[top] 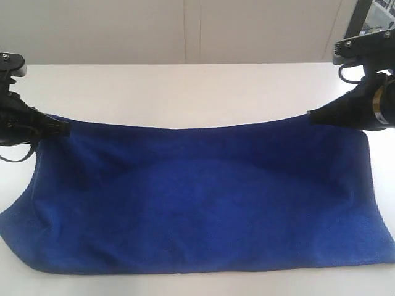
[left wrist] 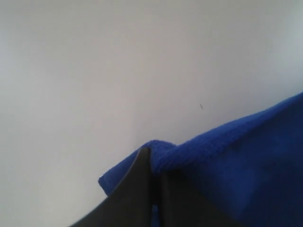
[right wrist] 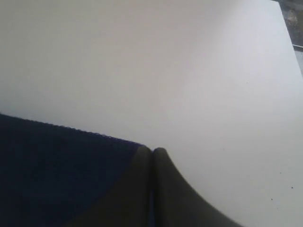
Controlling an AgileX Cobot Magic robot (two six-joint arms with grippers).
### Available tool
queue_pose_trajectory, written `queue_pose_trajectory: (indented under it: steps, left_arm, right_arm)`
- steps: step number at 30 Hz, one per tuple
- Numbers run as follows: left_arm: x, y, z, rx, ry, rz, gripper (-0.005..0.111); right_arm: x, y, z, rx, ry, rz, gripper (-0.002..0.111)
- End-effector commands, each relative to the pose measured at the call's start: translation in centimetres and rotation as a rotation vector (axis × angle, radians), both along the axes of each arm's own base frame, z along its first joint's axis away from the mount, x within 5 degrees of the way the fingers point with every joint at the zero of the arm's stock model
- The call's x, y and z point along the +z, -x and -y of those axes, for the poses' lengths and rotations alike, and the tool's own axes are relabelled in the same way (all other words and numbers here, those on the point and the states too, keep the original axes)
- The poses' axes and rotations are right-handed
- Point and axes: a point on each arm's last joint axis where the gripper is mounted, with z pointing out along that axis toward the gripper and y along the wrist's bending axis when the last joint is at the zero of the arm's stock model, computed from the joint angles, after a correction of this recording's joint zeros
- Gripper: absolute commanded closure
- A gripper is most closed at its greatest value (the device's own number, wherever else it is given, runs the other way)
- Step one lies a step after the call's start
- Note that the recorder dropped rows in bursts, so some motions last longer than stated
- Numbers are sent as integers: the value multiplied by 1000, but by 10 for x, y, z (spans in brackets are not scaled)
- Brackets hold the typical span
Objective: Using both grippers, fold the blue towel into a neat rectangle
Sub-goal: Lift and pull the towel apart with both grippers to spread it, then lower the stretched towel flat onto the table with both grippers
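You have the blue towel [top: 197, 203] spread across the white table [top: 185, 92], with its near edge lying flat. The far edge is strung between both grippers and dips in the middle. Your left gripper [top: 64, 127] has its jaws pinched tight on the far left corner. Your right gripper [top: 311, 115] is clamped the same way on the far right corner.

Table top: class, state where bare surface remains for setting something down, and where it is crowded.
Free: the white table strip between its far edge and the held edge of the blue towel; a thin sliver in front of the towel. Crowded: the towel covers the middle, with the left gripper and right gripper shut on its far corners.
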Motion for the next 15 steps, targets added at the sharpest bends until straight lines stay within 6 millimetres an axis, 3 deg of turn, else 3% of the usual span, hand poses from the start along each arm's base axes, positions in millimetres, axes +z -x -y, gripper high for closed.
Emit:
queue_pose_trajectory:
  steps: [1,8,15]
  left_arm:
    - [-11,-11,-2,6,20,24,107]
    - [-22,-26,-18,27,19,70,107]
    - [-33,-34,-17,-3,6,85,107]
  right_arm:
    - [-11,-16,0,-7,60,-24,108]
    - [-22,-38,10,-81,87,-8,108]
    - [-34,-57,8,-70,105,-28,108]
